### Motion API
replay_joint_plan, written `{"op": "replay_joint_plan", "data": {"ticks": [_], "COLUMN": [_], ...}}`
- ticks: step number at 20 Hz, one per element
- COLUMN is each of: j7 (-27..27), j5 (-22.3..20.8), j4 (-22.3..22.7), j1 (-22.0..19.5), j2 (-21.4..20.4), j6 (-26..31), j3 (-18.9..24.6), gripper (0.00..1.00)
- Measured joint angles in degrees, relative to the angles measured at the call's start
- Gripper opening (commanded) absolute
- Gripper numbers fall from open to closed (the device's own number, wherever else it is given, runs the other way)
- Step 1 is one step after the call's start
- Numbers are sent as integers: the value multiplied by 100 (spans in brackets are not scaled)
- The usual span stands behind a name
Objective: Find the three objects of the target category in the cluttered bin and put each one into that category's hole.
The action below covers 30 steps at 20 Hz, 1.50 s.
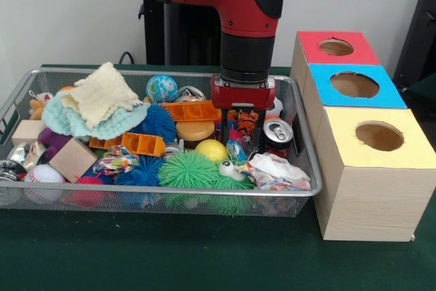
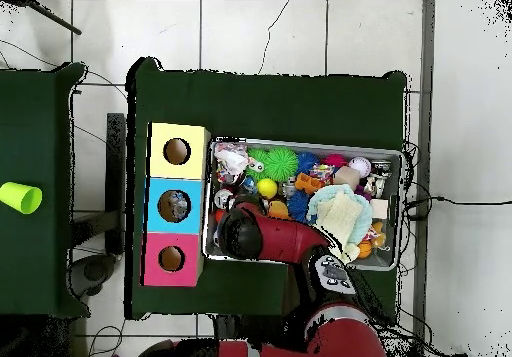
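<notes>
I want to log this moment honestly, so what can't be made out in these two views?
- End effector fingers, front view: they dip among the clutter in the bin, so open or shut is unclear; overhead, the arm covers them.
- Contents of the holes, front view: the angle shows only the inner walls of the three boxes.
- Bin's lower layers, both views: buried under toys.

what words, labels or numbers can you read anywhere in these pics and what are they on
None can be read.
Drink can: only its top shows, no legible print.
Crumpled wrapper: printed pattern, too blurred to read.
Globe ball: map pattern only, no readable lettering.
Yellow box, blue box, red box: unmarked.
</notes>
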Motion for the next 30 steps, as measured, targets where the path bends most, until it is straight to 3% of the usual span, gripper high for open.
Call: {"op": "replay_joint_plan", "data": {"ticks": [30], "j7": [0], "j5": [0], "j4": [-14], "j1": [22], "j2": [96], "j6": [-417], "j3": [4], "gripper": [100]}}
